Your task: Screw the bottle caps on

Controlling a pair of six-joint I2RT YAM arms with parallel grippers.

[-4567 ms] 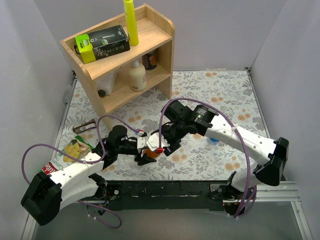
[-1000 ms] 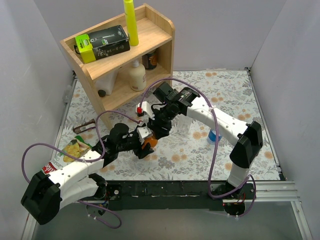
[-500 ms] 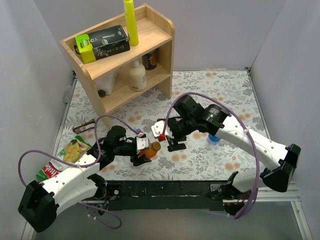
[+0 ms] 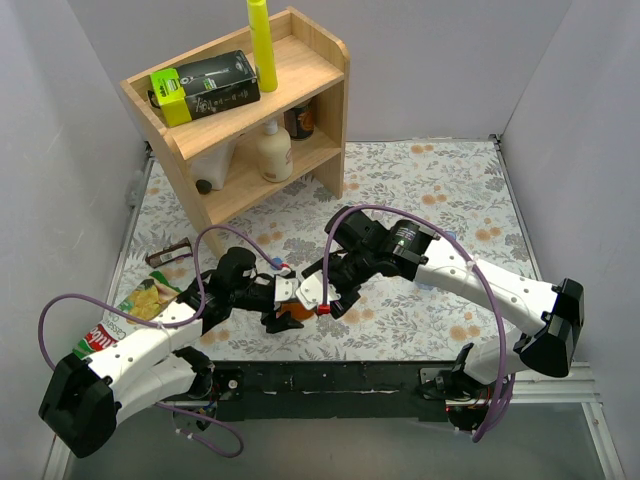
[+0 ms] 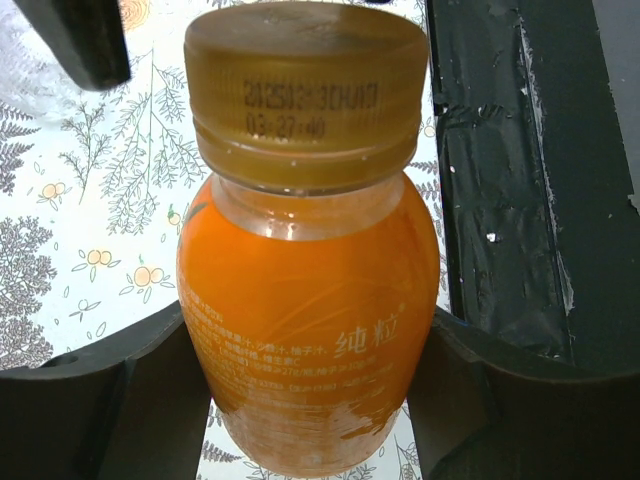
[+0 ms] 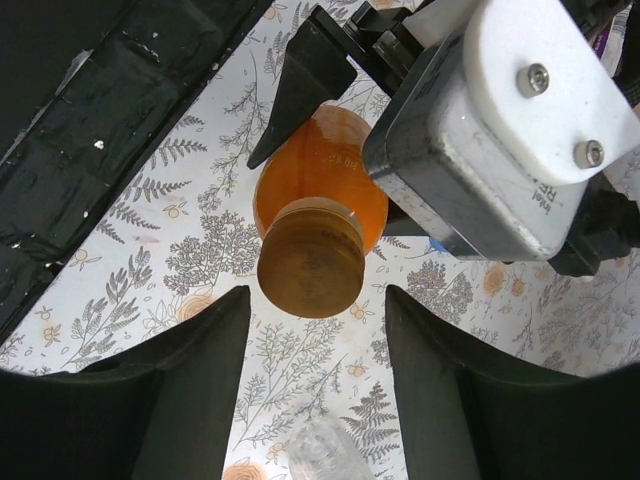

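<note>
Bottle (image 5: 305, 340), orange, clenched in L claw (image 4: 289, 308); R claw (image 6: 317, 300) released, fingers (image 6: 170, 385) flanking cap (image 5: 305, 90), not touching.

The right gripper (image 6: 317, 296) has its fingers apart on both sides of the orange-brown cap (image 6: 310, 262), not touching it, on the orange bottle (image 6: 300, 190) that the left gripper (image 6: 335, 150) holds.

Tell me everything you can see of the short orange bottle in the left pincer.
The short orange plastic bottle is rounded, translucent, full of orange liquid, with white characters printed on its body. An orange-brown screw cap, stamped with a date code, sits on its neck. The left pincer clamps its body from both sides. Its cap end faces the right pincer, whose open jaws flank the cap.
</note>
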